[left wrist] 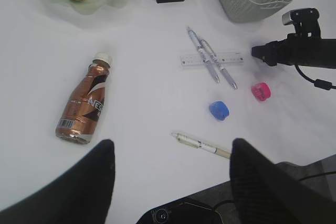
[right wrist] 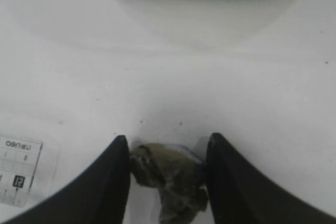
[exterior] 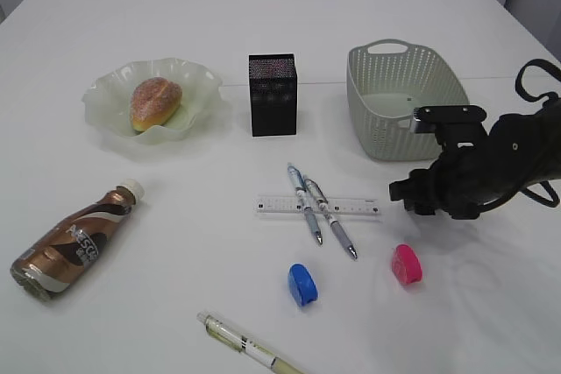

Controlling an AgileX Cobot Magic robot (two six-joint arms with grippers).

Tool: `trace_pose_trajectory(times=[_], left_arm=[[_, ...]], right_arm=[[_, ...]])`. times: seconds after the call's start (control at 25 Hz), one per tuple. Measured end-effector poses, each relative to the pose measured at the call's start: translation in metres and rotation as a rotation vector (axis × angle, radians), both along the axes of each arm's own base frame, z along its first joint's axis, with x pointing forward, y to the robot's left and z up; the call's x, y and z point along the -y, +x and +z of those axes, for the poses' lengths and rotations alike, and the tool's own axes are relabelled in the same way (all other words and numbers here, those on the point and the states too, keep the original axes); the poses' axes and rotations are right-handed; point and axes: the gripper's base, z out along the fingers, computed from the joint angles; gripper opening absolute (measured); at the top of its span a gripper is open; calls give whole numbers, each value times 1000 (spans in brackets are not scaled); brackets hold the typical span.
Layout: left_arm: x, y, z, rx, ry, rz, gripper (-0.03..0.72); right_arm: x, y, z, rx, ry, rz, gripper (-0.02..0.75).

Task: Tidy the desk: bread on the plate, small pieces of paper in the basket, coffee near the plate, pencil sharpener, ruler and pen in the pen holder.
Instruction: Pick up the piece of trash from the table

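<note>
1. A crumpled, dark olive-grey scrap of paper [right wrist: 170,179] lies on the white table [exterior: 175,243] near the grey basket [exterior: 403,98].
2. The right gripper [right wrist: 168,174] has its jaws touching the scrap on both sides.
3. The left gripper [left wrist: 170,169] hovers with jaws spread, empty.

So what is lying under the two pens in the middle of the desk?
The clear ruler lies under the two pens; they cross it, covering part of its scale.
</note>
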Motion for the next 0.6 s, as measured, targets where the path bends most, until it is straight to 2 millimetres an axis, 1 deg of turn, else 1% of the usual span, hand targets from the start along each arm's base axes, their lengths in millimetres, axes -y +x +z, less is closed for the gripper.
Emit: trace_pose_trajectory(times=[0.2, 0.32, 0.4, 0.6], left_arm=[[0, 0, 0, 0, 0, 0, 498], [0, 0, 0, 0, 0, 0, 498], [0, 0, 0, -1, -2, -1, 498], [0, 0, 0, -1, -2, -1, 498]], right_arm=[[0, -1, 0, -7, -1, 0, 171], [0, -1, 0, -18, -2, 1, 71], [0, -1, -1, -29, -3, 2, 38], [0, -4, 4, -52, -4, 4, 27]])
